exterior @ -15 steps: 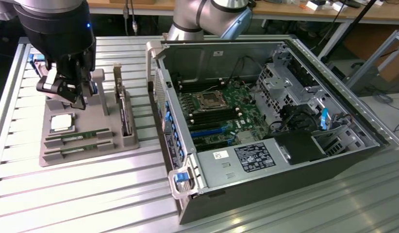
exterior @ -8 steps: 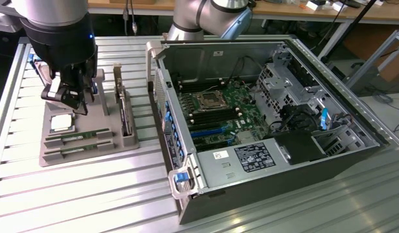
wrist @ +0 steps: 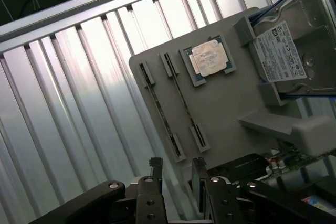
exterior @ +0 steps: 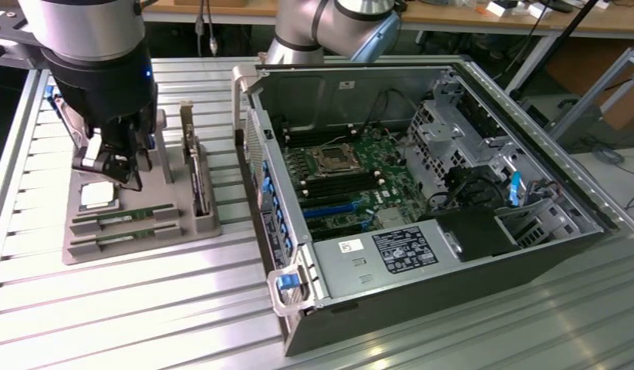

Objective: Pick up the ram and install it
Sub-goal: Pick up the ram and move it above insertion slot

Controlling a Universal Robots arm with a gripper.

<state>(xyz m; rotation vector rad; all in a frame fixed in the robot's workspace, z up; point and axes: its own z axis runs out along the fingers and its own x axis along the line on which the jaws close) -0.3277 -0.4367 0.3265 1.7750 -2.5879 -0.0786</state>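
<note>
On the slatted metal table (exterior: 111,308), an open computer case (exterior: 420,208) at the exterior view's right, motherboard (exterior: 348,181) exposed. Just beside it, toward the exterior view's left, a grey tray (exterior: 209,225). Over the tray, the gripper (exterior: 116,166), fingers partly open, grasping nothing. At the tray's edge away from the case, a hard drive (exterior: 199,181), standing behind the gripper; from the wrist, its white label (wrist: 281,51) face-on. Ram (exterior: 126,216): two green sticks on edge in parallel tray slots, seen from the wrist as thin lines (wrist: 160,109) just ahead of the fingertips (wrist: 155,167). Next to them, a square silver processor (wrist: 210,59).
</note>
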